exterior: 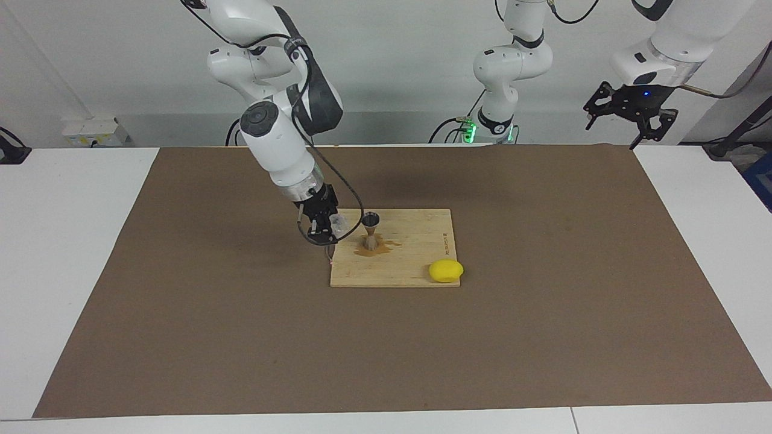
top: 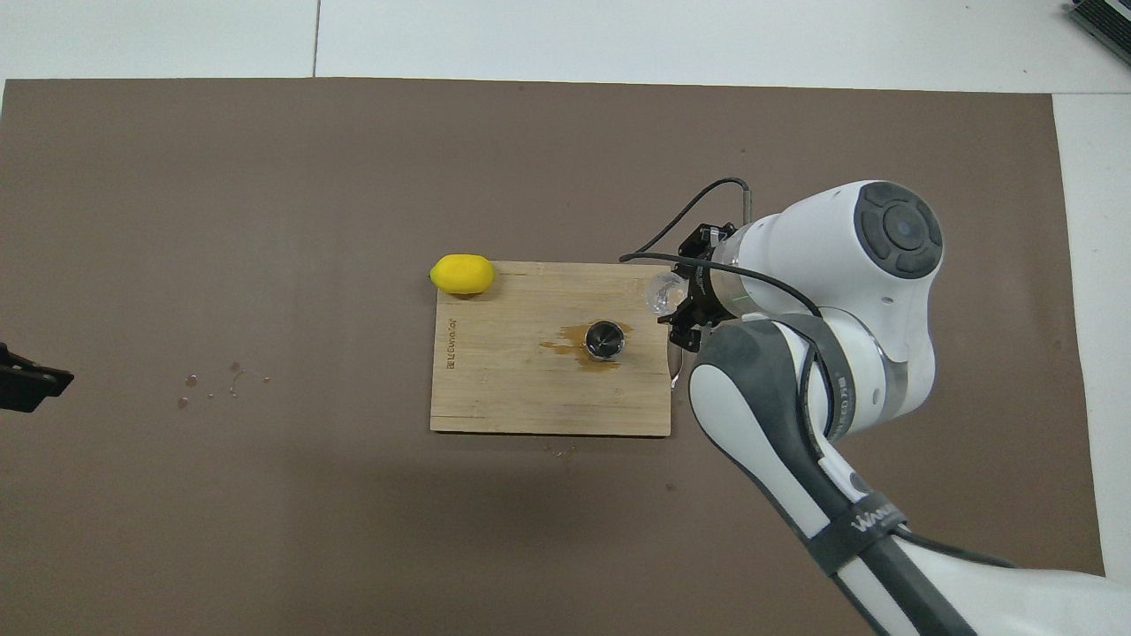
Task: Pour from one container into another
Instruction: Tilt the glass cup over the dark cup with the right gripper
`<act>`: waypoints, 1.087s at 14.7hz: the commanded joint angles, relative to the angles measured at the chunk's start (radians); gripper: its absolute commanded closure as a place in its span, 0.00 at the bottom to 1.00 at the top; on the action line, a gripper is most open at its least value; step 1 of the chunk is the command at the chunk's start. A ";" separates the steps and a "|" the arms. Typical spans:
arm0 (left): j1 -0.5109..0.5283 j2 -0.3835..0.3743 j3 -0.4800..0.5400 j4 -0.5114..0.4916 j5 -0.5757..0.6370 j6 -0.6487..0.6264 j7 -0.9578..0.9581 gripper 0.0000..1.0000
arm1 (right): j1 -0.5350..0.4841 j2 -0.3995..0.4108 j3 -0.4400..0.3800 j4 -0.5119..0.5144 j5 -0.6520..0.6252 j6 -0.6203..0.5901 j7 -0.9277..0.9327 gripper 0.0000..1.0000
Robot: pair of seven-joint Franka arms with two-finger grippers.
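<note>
The right gripper (exterior: 329, 232) was clamped tight on a small clear ribbed cup (exterior: 339, 225). It held the cup up in the air, roughly upright, over the edge of a pale wooden cutting board (exterior: 416, 265) at the right arm's end of that board. The cup's mouth pointed up, beside a small silver metal jigger shaped like an hourglass (exterior: 370, 230) — the two were near each other but did not touch.

The jigger stood upright on the board. A brown puddle (exterior: 377, 249) lay on the wood around its foot. From above, the jigger's round open top (top: 606, 339) showed dark inside, and the cup (top: 663, 292) looked like a shiny bubble beside the gripper (top: 679, 300).

A yellow lemon (exterior: 446, 270) sat at the board's corner, farther from the robots and toward the left arm's end. The board lay on a big brown mat (exterior: 543, 331) — a few small drops (top: 212, 386) dotted the mat toward the left arm's end.

The left gripper (exterior: 633, 117) waited high up over the table's edge, with its fingers spread apart and nothing in them.
</note>
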 commanded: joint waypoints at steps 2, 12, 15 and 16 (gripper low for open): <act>-0.011 -0.010 -0.058 0.001 0.066 0.015 -0.268 0.00 | 0.039 0.027 -0.001 0.067 -0.121 -0.064 0.041 1.00; 0.001 -0.029 -0.077 -0.021 0.064 0.019 -0.524 0.00 | 0.143 0.036 0.008 0.080 -0.379 -0.147 0.044 1.00; 0.001 -0.032 -0.075 -0.027 0.064 -0.006 -0.528 0.00 | 0.172 0.030 0.008 0.075 -0.442 -0.150 0.044 1.00; 0.004 -0.032 -0.074 -0.026 0.064 -0.020 -0.528 0.00 | 0.178 0.030 0.008 0.077 -0.445 -0.150 0.044 1.00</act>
